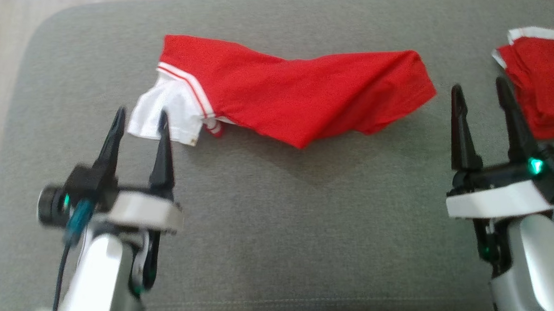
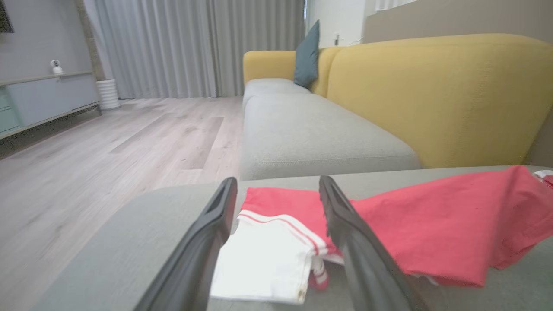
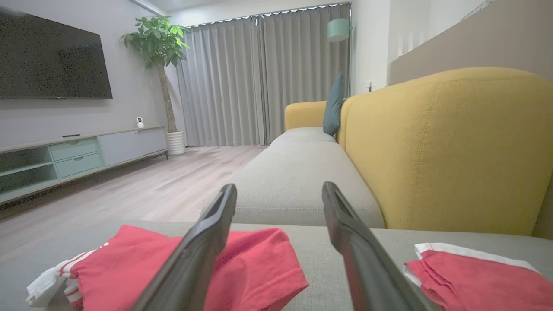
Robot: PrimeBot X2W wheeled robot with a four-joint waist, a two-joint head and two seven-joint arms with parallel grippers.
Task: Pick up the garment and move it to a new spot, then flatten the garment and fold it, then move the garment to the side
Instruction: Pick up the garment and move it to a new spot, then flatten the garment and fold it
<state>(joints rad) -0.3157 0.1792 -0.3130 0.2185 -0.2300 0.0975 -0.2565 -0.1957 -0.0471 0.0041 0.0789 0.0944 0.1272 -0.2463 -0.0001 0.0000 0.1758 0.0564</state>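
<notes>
Just beyond released fingers (image 1: pixel 162 147) of left gripper (image 1: pixel 141 111), crumpled red-and-white shirt (image 1: pixel 302 97) on grey sofa cushion (image 1: pixel 280 221); right gripper (image 1: pixel 478 84) likewise spread, empty.

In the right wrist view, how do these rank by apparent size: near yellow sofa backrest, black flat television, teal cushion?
near yellow sofa backrest
black flat television
teal cushion
Nearness enlarges the backrest.

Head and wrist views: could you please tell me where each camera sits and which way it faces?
Head view: on the head, looking down at the red garment on the grey cushion; left gripper and right gripper, both open.
Left wrist view: low over the cushion, facing the garment's white end; own fingers.
Right wrist view: low, facing the yellow sofa back; own fingers.
Both wrist views share the garment, sofa and grey curtains.
</notes>
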